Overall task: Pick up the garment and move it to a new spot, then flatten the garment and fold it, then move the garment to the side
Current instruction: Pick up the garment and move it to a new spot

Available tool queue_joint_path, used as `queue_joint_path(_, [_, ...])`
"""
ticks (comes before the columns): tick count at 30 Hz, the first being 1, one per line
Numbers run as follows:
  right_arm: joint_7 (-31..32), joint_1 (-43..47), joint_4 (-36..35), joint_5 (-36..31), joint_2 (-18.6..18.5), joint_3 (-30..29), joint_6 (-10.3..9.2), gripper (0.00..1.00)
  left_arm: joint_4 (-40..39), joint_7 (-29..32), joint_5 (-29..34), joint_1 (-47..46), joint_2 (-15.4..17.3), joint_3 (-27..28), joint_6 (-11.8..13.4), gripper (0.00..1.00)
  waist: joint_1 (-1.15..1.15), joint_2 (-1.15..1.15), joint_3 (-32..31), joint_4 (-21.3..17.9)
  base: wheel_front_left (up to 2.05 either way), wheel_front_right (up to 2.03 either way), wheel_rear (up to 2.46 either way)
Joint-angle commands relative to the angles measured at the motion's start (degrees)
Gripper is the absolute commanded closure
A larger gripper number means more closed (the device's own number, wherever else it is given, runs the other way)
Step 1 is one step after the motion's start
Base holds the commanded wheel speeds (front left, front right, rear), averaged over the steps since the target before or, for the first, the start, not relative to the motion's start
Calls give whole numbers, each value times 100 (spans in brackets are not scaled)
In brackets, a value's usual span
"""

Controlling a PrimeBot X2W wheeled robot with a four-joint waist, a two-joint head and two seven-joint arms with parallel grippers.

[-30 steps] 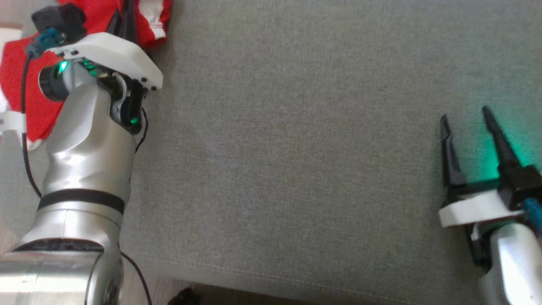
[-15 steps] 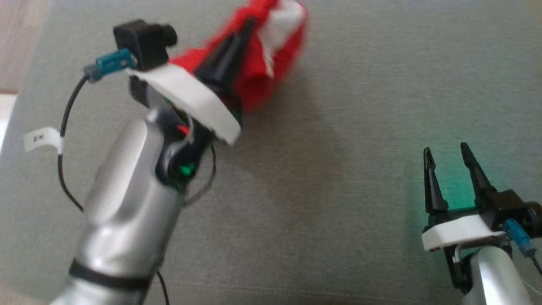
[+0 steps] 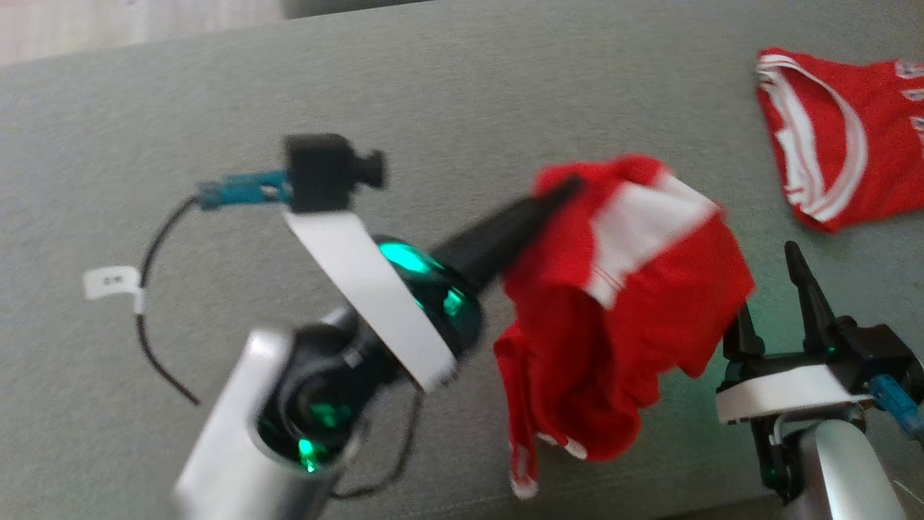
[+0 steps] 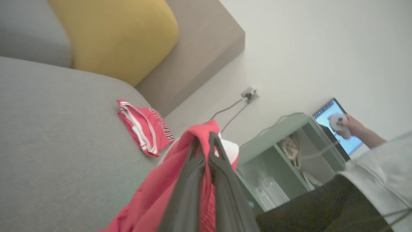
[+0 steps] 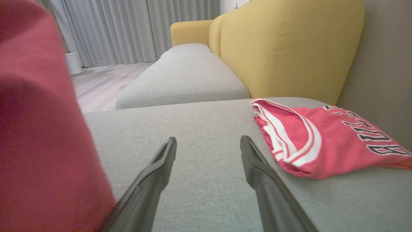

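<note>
Aloft, left end effector [image 3: 565, 190] clenched on red garment [image 3: 628, 310], right end effector [image 5: 208, 139] spread, folded jersey [image 5: 322, 138] lettered "BULL"

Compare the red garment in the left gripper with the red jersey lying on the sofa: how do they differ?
The held garment hangs bunched from the shut left gripper; the lying jersey rests flat on the grey sofa seat. The lying jersey shows black lettering; the held garment shows a white band. Both are red with white trim.
</note>
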Motion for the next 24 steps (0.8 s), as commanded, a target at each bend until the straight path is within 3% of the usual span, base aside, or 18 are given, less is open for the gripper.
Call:
queue_joint_path(1, [-60, 36, -173, 46, -19, 155, -5, 0, -90, -34, -28, -209, 18, 332, 51, 100, 0, 0, -2, -265, 0, 0, 0])
queue_joint_path(6, [-61, 18, -158, 147, -19, 199, -5, 0, 1281, -446, 38, -539, 122, 1111, 493, 100, 0, 0, 66, -531, 0, 0, 0])
queue_joint_path(13, [-61, -76, -116, 214, -19, 356, -5, 0, 3783, -1547, 682, -1400, 602, 1837, 541, 100, 0, 0, 137, -726, 0, 0, 0])
queue_joint_path(18, [-61, -81, -108, 192, -18, 305, -5, 0, 5041, -2347, 1054, -1759, 832, 1982, 401, 100, 0, 0, 149, -709, 0, 0, 0])
queue_joint_path(19, [-61, -72, -100, 175, -18, 295, -5, 0, 5244, -2496, 1116, -1801, 857, 1990, 383, 93, 0, 0, 146, -688, 0, 0, 0])
queue_joint_path(21, [-61, -53, -88, 141, -18, 280, -5, 0, 5611, -2758, 1231, -1859, 880, 1974, 339, 49, 0, 0, 132, -631, 0, 0, 0])
queue_joint_path(22, [-61, -47, -83, 130, -18, 273, -5, 0, 5756, -2851, 1318, -1868, 891, 1908, 292, 0, 0, 0, 117, -600, 0, 0, 0])
queue_joint_path(24, [-61, -41, -75, 103, -18, 270, -5, 0, 5986, -3032, 1557, -1867, 944, 1712, 180, 0, 0, 0, 83, -539, 0, 0, 0])
